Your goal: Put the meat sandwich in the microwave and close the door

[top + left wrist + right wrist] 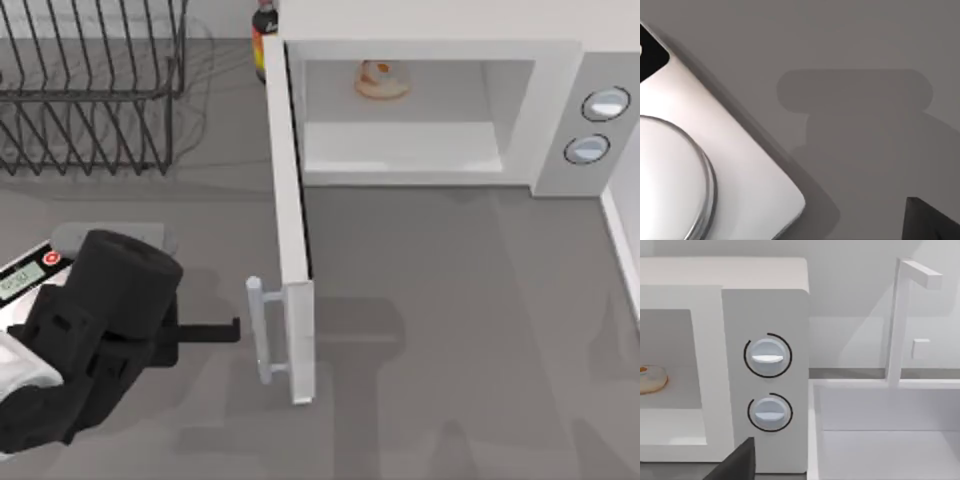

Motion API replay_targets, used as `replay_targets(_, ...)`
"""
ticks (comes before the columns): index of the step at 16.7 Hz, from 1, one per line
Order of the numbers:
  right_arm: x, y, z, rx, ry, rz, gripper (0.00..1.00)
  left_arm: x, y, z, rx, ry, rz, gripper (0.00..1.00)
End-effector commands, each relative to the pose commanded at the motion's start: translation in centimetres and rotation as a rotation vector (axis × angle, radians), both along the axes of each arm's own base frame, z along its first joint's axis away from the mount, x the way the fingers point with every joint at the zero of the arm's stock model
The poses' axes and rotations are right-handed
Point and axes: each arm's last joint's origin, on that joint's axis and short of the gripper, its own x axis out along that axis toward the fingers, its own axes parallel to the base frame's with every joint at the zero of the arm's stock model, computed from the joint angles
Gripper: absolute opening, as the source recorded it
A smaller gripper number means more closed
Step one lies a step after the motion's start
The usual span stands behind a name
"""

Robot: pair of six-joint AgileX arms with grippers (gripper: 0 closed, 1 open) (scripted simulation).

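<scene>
The top camera hangs over the counter (450,300) and looks down at a slant, taking in the microwave (560,110) at the far side, its open door (295,250) and the left arm at the near left. The left wrist camera sits very close over the counter (850,45), looking down at a flat white scale (740,170), which the top view also catches at its left edge. The right wrist camera faces the microwave (765,300) front-on from close by, level with its two knobs (767,357) and the sandwich (651,379) inside, both shared with the top view.
</scene>
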Motion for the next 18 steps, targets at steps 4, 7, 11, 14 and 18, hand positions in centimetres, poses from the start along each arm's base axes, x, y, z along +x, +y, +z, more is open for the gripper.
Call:
replay_targets(4, 0.0, 0.0, 0.0, 0.000, 0.000, 0.000, 1.00, 0.1, -2.7, -0.2, 0.012, 0.025, -0.017, 0.00)
replay_targets(7, 0.0, 0.0, 0.0, 0.000, 0.000, 0.000, 1.00, 0.2, -5.9, -0.2, 0.015, 0.026, -0.005, 0.00)
replay_targets(11, 0.0, 0.0, 0.0, 0.000, 0.000, 0.000, 1.00, -0.1, -9.4, 0.0, 0.001, 0.002, 0.003, 0.00)
replay_targets(14, 0.0, 0.0, 0.0, 0.000, 0.000, 0.000, 1.00, -0.2, -9.9, 0.0, -0.001, -0.002, 0.002, 0.00)
replay_targets(18, 0.0, 0.0, 0.0, 0.000, 0.000, 0.000, 1.00, -0.2, -10.3, 0.0, -0.002, 0.001, 0.002, 0.00)
